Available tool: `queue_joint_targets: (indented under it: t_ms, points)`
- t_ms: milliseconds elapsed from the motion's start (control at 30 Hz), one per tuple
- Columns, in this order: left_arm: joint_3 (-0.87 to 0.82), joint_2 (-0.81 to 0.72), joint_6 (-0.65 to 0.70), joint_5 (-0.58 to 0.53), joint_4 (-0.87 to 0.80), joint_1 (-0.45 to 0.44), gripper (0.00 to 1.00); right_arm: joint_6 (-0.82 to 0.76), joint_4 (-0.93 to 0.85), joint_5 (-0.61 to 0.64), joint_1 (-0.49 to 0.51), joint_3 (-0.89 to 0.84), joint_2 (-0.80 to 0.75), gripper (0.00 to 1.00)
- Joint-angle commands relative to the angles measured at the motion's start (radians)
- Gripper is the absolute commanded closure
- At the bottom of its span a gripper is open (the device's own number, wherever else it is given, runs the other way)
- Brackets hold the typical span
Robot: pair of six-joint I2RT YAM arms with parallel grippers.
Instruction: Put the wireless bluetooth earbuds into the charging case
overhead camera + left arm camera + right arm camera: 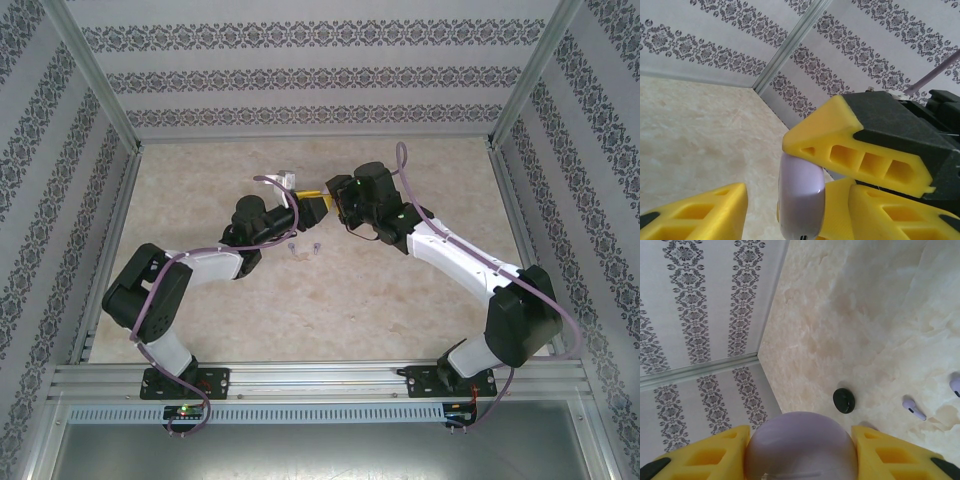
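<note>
Two grippers are on your record, both at the far middle of the surface (400, 290), their tips meeting at one item.

Item 1, right gripper (800, 432): clamped on the charging case (800, 452), a pale lilac rounded shell. Your right wrist view has the case wedged between the two yellow fingers (705, 455), touching each and held clear of the surface.

Item 2, left gripper (799, 192): jaws partly parted and set about the same case, which your left wrist view shows edge-on. You can see a clear gap between the case and the finger (700, 215) at the lower left of that view. Whether the opposite finger touches the case you cannot tell, because the case and the right gripper's own yellow parts crowd that side. One finger of the right gripper (855, 147) lies across the top of the case.

Item 3, purple earbuds: a count of two, both loose on the surface and outside the case. Your top view places them close together, one (293, 248) and the other (317, 245), just on the near side of the two grippers and between the arms. Your right wrist view shows one stemmed earbud lying on its side and the other cut off by the right edge of the frame.

Item 4, black disc (844, 400): small and round, resting on the surface near the stemmed earbud but apart from it.
</note>
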Motion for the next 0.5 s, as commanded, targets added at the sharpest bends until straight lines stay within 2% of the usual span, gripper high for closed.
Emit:
queue_joint_targets:
  t_ms: [0,467]
  points:
    - [0.028,0.02,-0.004,0.032,0.04,-0.015,0.48,0.007,0.034,-0.014,0.012,0.027,0.012,0.73]
    - [0.041,0.036,-0.005,0.036,0.045,-0.017,0.61,0.01,0.049,-0.026,0.016,0.026,0.013,0.74]
